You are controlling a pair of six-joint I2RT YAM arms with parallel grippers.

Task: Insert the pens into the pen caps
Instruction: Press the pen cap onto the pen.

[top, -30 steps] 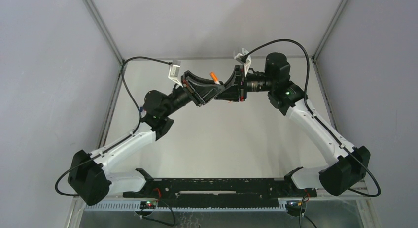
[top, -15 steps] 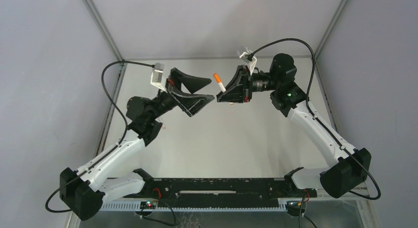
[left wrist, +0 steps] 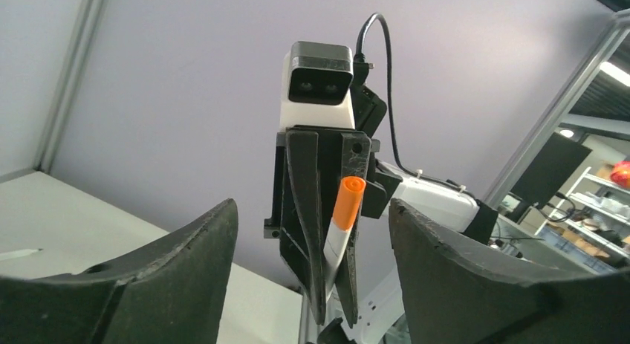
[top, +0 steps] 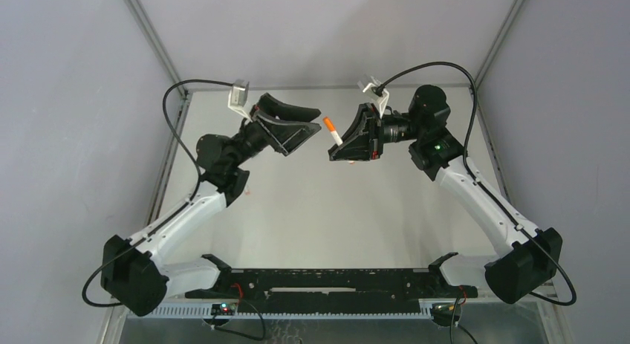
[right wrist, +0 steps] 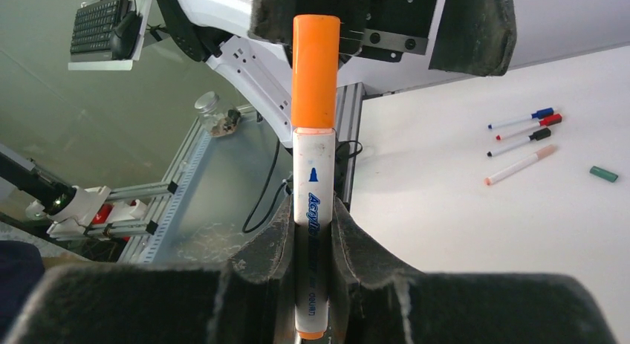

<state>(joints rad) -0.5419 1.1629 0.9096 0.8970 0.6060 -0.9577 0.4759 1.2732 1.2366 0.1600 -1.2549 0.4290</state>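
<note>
Two arms up over the tabletop (right wrist: 483, 240), the left arm (top: 186, 210) and the right arm (top: 475, 188) reaching in toward each other and meeting high in the middle. The left claw (top: 318, 124) is spread wide with nothing in it, its fingers standing either side of the view toward its partner, near but not touching. The right claw (top: 336, 145) is pinching a white-barrelled pen (right wrist: 312, 210) low on the barrel. The long axis runs straight out of the right claw's grip, and the orange cap (right wrist: 316, 69) sits on the free end, the end that leans toward the left claw's open gap. It looks fully seated, but this pen isn't done yet. So the next move likely turns on the left arm — its claw is closing toward the cap, while the right claw holds the pen up over the tabletop. Down there, well off to the side in the right wrist view, lie three capped pens (right wrist: 531, 128) in blue, red and black. Just beside them is a pinkish-ended pen (right wrist: 520, 164), too small to tell if it is capped, then a lone green cap (right wrist: 603, 174) a little apart. The overhead view doesn't show them, so I cannot tell which arm is nearer.
</note>
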